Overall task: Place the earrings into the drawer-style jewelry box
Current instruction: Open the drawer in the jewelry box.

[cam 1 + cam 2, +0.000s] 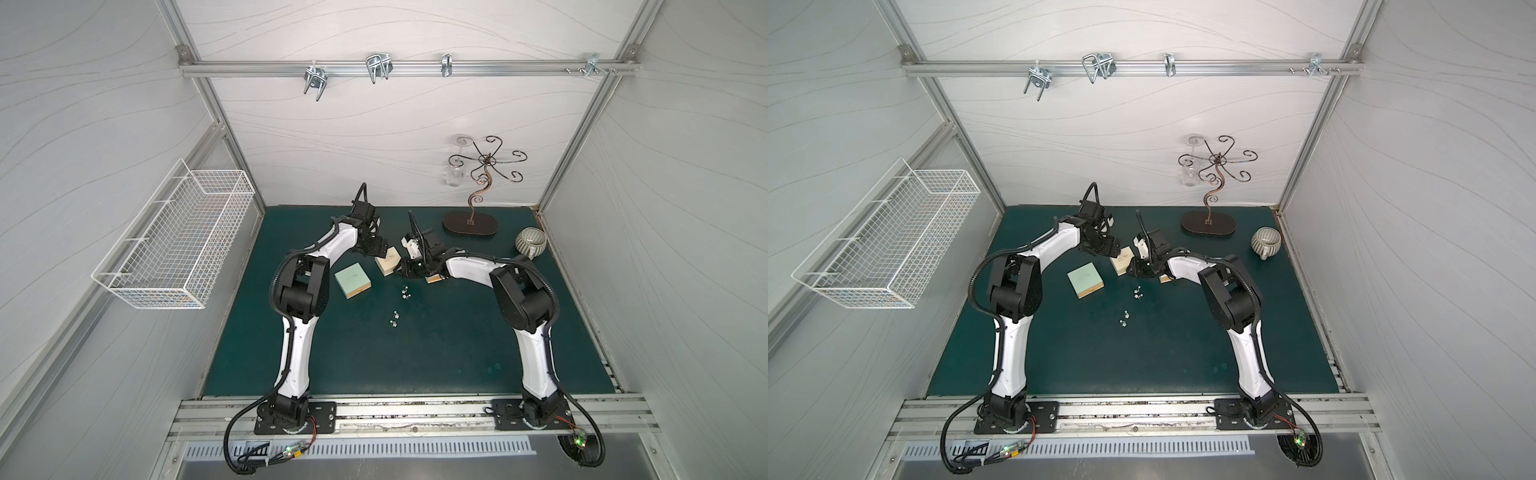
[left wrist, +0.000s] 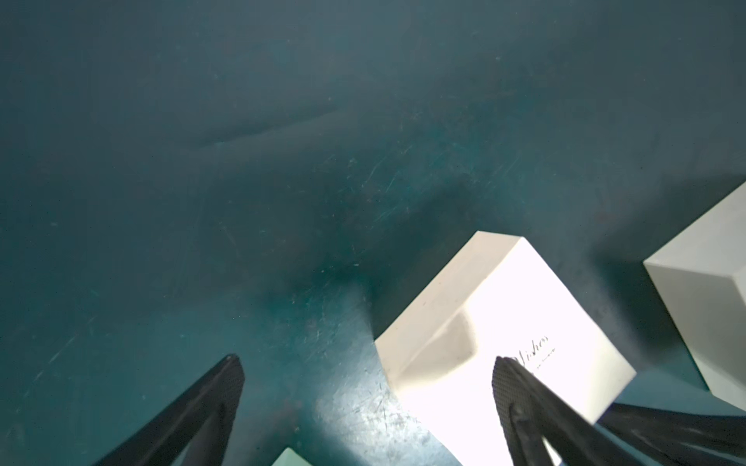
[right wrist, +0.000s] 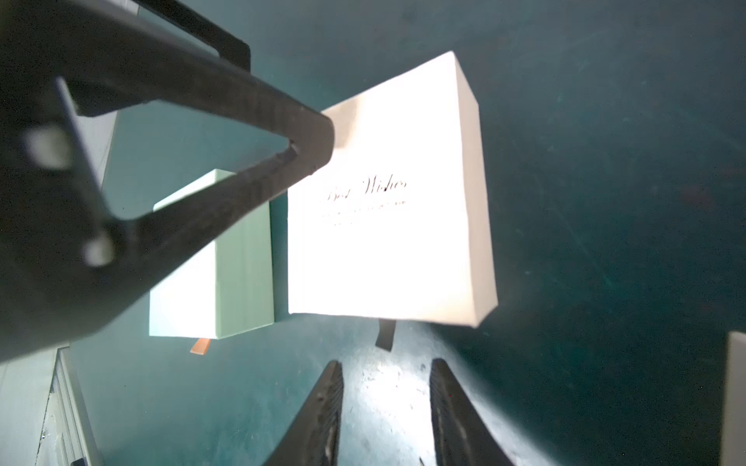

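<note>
Earrings (image 1: 405, 295) loose on counter (image 1: 415, 353) near white box (image 1: 387, 265), in both top views only, R wrist cam adds box tab (image 3: 385, 335) before R hand (image 3: 385, 365), slightly open, empty, L hand (image 2: 365, 361) wide, empty

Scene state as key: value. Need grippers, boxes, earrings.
left gripper: open, one fingertip over the white box top
right gripper: open, facing the white box's black pull tab, not gripping it
green box: beside white box, orange tab showing
earrings: loose on the mat in two clusters
</note>
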{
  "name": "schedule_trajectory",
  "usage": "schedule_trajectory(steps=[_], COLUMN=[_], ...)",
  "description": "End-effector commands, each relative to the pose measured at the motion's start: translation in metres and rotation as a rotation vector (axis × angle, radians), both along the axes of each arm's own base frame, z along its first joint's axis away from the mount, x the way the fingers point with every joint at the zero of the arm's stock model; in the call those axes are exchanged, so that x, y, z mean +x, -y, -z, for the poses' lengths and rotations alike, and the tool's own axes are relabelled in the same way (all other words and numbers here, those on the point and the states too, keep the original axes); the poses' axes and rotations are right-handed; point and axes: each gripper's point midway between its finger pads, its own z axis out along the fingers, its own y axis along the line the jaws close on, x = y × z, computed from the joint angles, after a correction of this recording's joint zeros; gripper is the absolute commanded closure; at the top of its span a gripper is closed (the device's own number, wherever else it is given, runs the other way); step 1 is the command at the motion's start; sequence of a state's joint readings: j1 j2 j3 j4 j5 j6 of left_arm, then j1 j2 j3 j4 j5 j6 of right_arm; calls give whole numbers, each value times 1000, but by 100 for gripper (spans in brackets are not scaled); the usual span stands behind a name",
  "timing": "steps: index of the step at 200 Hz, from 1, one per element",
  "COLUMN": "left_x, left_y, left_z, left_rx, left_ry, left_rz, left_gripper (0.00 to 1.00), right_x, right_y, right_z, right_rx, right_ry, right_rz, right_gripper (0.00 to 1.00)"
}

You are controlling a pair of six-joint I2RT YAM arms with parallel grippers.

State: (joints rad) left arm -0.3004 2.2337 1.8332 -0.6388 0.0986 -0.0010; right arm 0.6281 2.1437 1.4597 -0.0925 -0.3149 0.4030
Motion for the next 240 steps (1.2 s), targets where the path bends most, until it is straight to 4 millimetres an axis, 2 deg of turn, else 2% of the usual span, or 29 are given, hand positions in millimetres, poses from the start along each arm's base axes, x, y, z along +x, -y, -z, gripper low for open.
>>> schedule_trajectory(steps=[1, 60, 122, 160, 199, 240], left_x=[8, 7, 6, 6, 5, 5], left_y=[1, 0, 0, -1, -2, -3], left_z=[2, 8, 14, 16, 18, 19], left_rx=[-7, -1, 1, 8, 15, 16], left_ry=[8, -4, -19, -24, -27, -31], left_rz=[20, 18, 15, 15, 13, 8], left_gripper=[1, 1, 1, 1, 1, 1], right_x=[-4, 0, 7, 9, 6, -1], right_y=[-4, -7, -13, -14, -13, -8], right_z=[11, 18, 14, 17, 18, 13], right_rx=[-15, -12, 2, 6, 7, 7], right_ry=[-38, -38, -28, -35, -44, -37], right_rz=[-9, -6, -1, 7, 2, 1], right_gripper=[64, 68, 74, 83, 100, 100])
